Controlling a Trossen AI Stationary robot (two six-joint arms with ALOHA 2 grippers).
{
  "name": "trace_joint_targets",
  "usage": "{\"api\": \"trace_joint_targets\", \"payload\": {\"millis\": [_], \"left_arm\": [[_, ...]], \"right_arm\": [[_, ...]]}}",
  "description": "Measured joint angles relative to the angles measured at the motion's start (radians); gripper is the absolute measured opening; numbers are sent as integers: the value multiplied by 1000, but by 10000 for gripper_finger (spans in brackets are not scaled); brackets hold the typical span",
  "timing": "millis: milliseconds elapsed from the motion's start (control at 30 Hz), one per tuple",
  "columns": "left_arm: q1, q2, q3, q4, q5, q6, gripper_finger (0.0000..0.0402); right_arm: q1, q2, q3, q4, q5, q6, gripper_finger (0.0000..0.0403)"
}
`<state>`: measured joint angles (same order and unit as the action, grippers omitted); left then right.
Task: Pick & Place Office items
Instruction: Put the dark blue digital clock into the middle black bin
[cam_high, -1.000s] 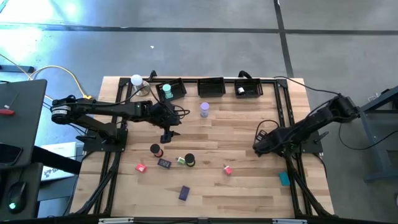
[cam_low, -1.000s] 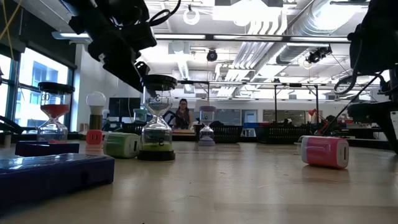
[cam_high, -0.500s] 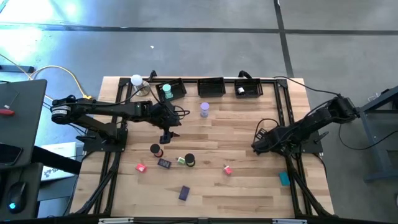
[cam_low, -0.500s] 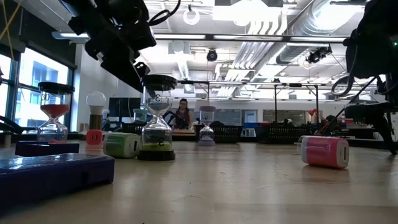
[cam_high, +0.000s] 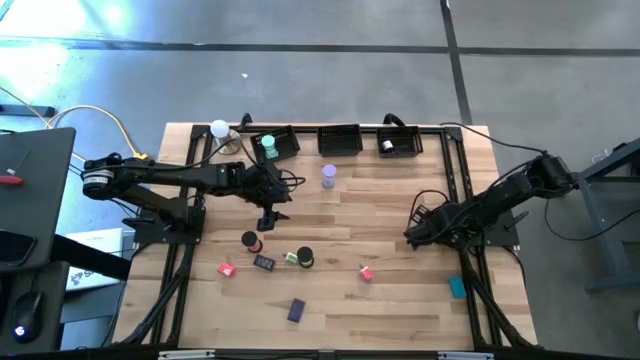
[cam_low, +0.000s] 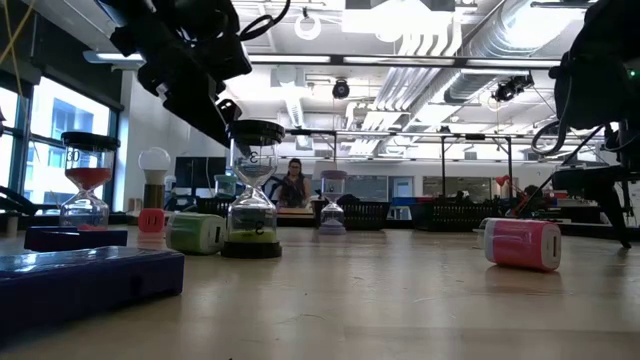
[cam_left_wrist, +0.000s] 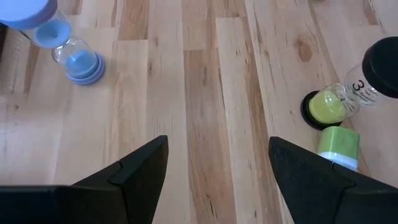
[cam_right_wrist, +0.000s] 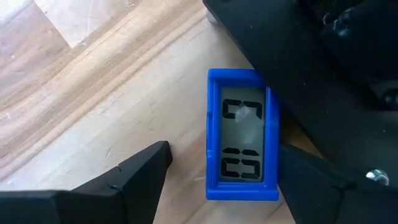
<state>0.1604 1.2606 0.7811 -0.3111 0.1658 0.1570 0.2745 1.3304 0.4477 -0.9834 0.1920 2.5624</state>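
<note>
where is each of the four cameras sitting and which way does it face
High view: overhead, straight down on the table; both arms show.
Low view: at tabletop height, level into the room; the black-capped hourglass stands close, arm parts hang above.
Left wrist view: down past the open left gripper at the wooden tabletop.
Right wrist view: past the open right gripper at a blue digital timer.
Shared: the left wrist view also shows that black-capped hourglass.
</note>
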Motion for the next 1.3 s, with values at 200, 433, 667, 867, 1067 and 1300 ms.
{"api": "trace_joint_targets", "payload": {"millis": [200,433,667,867,1067,1300], "left_arm": [[0,0,0,-3,0,0,271],[0,0,0,-3,-1,0,271],[0,0,-1,-3,-3,0,271],[0,0,-1,-3,-3,-1,271],[0,0,-1,-3,-3,-23,271],[0,0,-1,10,0,-81,271]], "right_arm": [[0,0,-3,12,10,-20,226],[0,2,-7,13,19,-28,142],[0,1,-7,13,5,-62,140],[-1,1,-7,20,-20,-81,146],[37,-9,57,-2,-83,-212,140],[40,-12,175,35,-57,-368,140]]}}
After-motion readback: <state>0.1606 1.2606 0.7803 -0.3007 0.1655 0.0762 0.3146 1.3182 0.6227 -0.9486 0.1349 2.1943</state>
